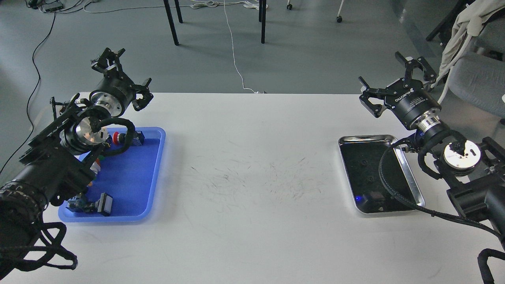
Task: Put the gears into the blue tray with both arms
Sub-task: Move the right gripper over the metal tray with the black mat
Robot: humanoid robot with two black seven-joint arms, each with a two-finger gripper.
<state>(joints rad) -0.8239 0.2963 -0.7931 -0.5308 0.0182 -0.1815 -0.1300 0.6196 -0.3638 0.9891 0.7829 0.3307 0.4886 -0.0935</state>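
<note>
The blue tray (130,185) lies at the table's left side with several coloured push-button switches in it. Two tiny black gears (362,161) (369,179) rest on the dark bottom of the steel tray (410,177) at the right. My left gripper (108,57) is raised beyond the blue tray's far end, open and empty. Past the steel tray's far right corner, my right gripper (413,65) is also up in the air, open, holding nothing. The right arm's cable loops over the steel tray's right rim.
A red-capped switch (116,137) sits at the blue tray's far end and a black-and-white one (103,204) near its front. The white table (252,177) is scuffed in the middle. Chair legs, cables and a draped chair stand beyond the far edge.
</note>
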